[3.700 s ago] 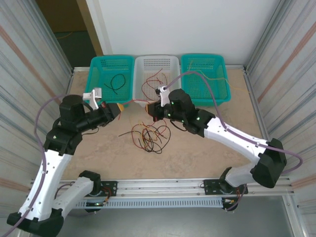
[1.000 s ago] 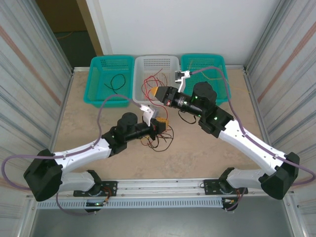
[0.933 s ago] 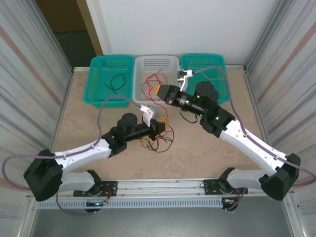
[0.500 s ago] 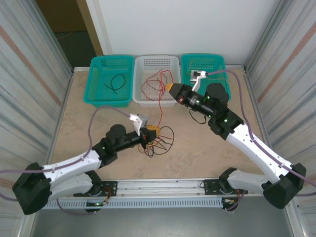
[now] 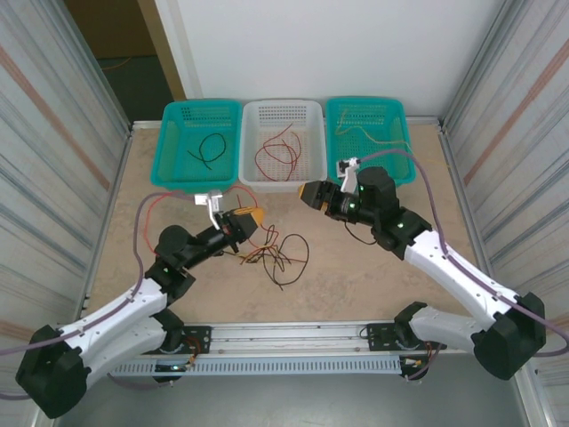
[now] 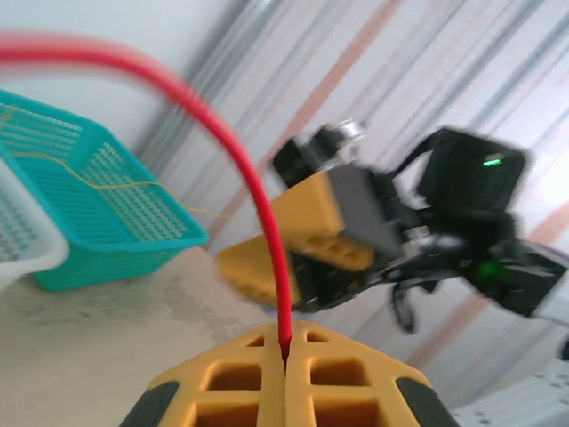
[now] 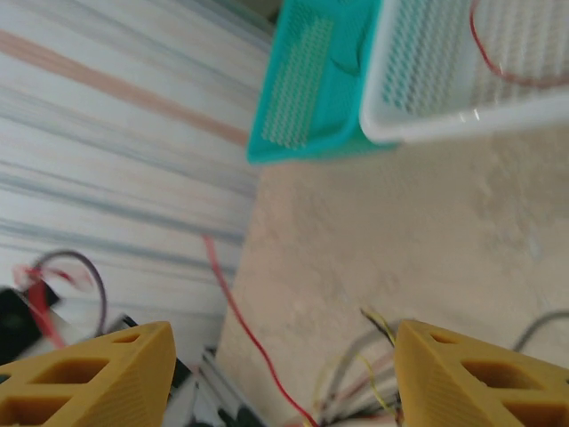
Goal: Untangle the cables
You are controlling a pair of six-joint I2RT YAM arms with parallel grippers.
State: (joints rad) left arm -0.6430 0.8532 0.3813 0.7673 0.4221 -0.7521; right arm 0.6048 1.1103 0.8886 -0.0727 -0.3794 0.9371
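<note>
A loose tangle of red, black and yellow cables [image 5: 277, 252] lies on the table between the arms. My left gripper [image 5: 252, 219] hangs just left of the tangle, shut on a red cable [image 6: 258, 196] that rises from between its yellow fingertips [image 6: 286, 342] and arcs away up and to the left. My right gripper [image 5: 308, 193] is open in front of the white basket [image 5: 313, 111], with nothing between its fingers [image 7: 98, 374]. Through that gap I see a red strand [image 7: 242, 331] and the tangle's edge [image 7: 378, 374]. Red cables [image 5: 277, 151] lie in the white basket.
Three baskets line the back edge. The left teal basket [image 5: 178, 120] holds a black cable [image 5: 209, 149]. The right teal basket [image 5: 400, 120] holds a yellow cable [image 5: 373, 138]. Corrugated walls close in both sides. A metal rail [image 5: 293, 334] runs along the near edge.
My right gripper moved right, opened and let go of the red cable. My left arm swung right and lowered its red cable toward the tangle.
</note>
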